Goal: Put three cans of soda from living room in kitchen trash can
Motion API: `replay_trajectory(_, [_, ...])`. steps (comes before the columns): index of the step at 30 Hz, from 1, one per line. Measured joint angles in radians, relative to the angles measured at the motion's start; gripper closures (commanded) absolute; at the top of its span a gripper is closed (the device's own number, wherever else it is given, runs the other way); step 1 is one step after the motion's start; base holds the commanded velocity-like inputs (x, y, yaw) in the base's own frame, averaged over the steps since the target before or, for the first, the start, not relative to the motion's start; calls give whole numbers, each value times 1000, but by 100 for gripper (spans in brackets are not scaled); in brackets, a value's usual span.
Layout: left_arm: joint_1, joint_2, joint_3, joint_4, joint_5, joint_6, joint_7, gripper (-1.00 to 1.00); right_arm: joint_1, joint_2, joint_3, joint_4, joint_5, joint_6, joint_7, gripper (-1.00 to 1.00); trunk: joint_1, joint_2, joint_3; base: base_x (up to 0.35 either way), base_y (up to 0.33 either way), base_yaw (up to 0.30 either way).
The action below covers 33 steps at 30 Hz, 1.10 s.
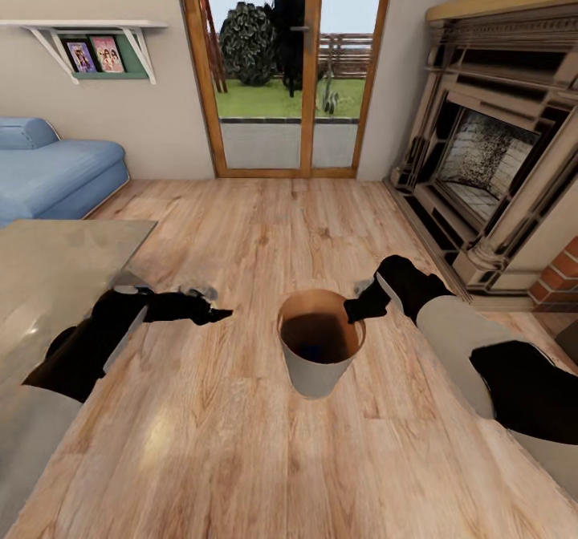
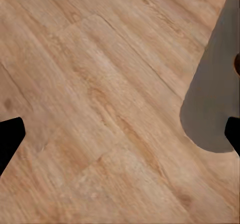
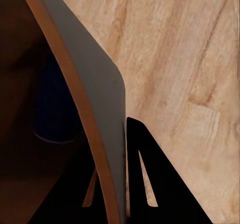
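Since we're carrying the bin (image 1: pixel 319 360) through the living room by its rim, our right gripper (image 1: pixel 359 308) has that rim clamped between its jaws, while the left gripper (image 1: pixel 210 313) hangs unclenched and empty over the wood floor (image 1: pixel 265 459) beside it.

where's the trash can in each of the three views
Head view: the trash can hangs low centre above the wood floor, its rim pinched by the right gripper.
Left wrist view: its grey wall is at the right edge.
Right wrist view: its wall runs diagonally between the jaws, brown inside on one side.
Shared landmark: the wood floor.
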Motion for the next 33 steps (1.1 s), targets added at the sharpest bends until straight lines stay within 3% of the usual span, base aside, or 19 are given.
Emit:
replay_trajectory(1, [57, -2, 31, -1, 2, -25, 75, -100, 3, -14, -2, -3, 16, -4, -3, 100, 0, 0, 0, 0, 0, 0])
replay_trajectory(2, [136, -5, 86, -5, 3, -84, 192, -100, 16, -37, 2, -3, 19, -2, 1, 100, 0, 0, 0, 0, 0, 0])
replay_trajectory(3, [189, -7, 111, -8, 4, -119, 243, -100, 25, -50, 9, -3, 43, -6, -1, 100, 0, 0, 0, 0, 0, 0])
replay_trajectory(5, [353, -12, 173, -12, 5, -266, 364, -100, 70, -91, 5, -5, 47, -8, -4, 100, 0, 0, 0, 0, 0, 0])
replay_trajectory(8, [445, -14, 196, -12, 6, -372, 407, -100, 111, -116, 9, -8, 66, -11, -8, 100, 0, 0, 0, 0, 0, 0])
replay_trajectory(10, [545, -19, 219, -8, 5, -497, 435, -100, 162, -141, -4, -10, 15, -43, -8, 100, 0, 0, 0, 0, 0, 0])
replay_trajectory(12, [621, -31, 243, -6, 5, -603, 448, -100, 209, -166, -16, -11, 9, -77, -5, 100, 0, 0, 0, 0, 0, 0])
replay_trajectory(15, [653, -39, 252, -4, 4, -654, 452, -100, 248, -177, -26, -11, 65, -131, -6, 100, 0, 0, 0, 0, 0, 0])
replay_trajectory(18, [676, -49, 258, 13, 3, -713, 455, -100, 314, -183, -90, -12, 13, -211, -4, 100, 0, 0, 0, 0, 0, 0])
replay_trajectory(20, [683, -55, 260, 42, 4, -744, 456, -100, 341, -179, -116, -21, 11, -257, -16, 100, 0, 0, 0, 0, 0, 0])
replay_trajectory(23, [685, -59, 261, 59, 4, -760, 456, -100, 353, -173, -116, -55, 42, -280, -30, 100, 0, 0, 0, -24, 0, 0])
replay_trajectory(26, [686, -60, 260, 66, 4, -763, 455, -100, 359, -168, -126, -77, 12, -278, -37, 100, 0, 0, 0, -156, 0, 0])
replay_trajectory(30, [692, -82, 258, 84, 0, -773, 453, -100, 367, -164, -139, -96, 29, -286, -50, 100, 0, 0, 0, -278, 0, 0])
replay_trajectory(33, [694, -92, 258, 89, 2, -775, 453, -100, 370, -162, -145, -99, 19, -285, -52, 100, 0, 0, 0, -312, 0, 0])
